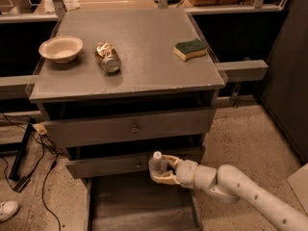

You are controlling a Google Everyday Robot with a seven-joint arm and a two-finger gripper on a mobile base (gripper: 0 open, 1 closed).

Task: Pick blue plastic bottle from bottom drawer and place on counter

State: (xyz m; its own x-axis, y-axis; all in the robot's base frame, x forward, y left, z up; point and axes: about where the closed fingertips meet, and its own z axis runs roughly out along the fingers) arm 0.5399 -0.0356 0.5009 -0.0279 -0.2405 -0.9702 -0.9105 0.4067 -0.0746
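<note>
Over the open bottom drawer point(139, 207), the gripper point(159, 169) holds the blue plastic bottle point(155, 164) mid-body between its fingers point(162, 178). It is probably light, crushable and slippery.

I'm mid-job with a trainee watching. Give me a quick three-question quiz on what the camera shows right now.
1. True or false: the gripper has its fingers shut on the blue plastic bottle.
2. Which item lies nearest the right edge of the counter in the camera view? A) bowl B) crushed can C) sponge
3. Fill in: the bottle is held upright just above the open ____.
Key: 1 true; 2 C; 3 bottom drawer.
</note>
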